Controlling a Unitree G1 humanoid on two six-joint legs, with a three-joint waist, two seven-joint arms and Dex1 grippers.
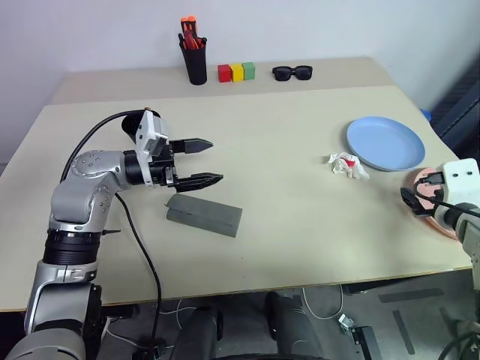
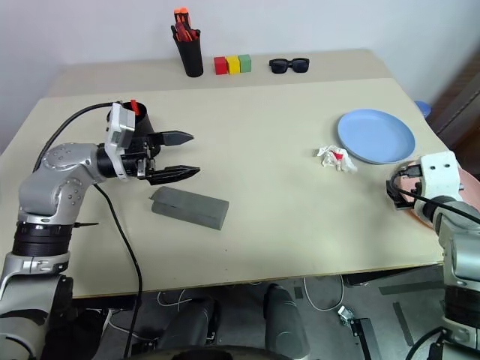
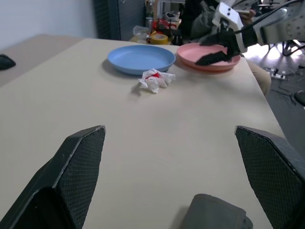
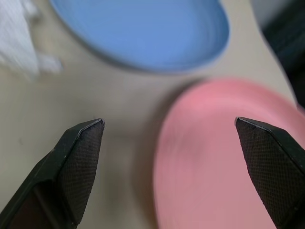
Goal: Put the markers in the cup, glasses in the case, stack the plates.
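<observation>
The grey case (image 1: 204,214) lies closed on the table (image 1: 285,187). Just above it hangs the left gripper (image 1: 202,161), fingers spread wide and holding nothing. The black cup (image 2: 139,118) stands right behind that gripper, a red pen end showing at its rim. Well off toward the table's right side sits the blue plate (image 1: 385,142), a crumpled paper scrap (image 1: 345,165) beside it. The pink plate (image 4: 224,157) lies next to the blue one, with the right gripper (image 3: 217,50) over it, fingers apart and empty.
</observation>
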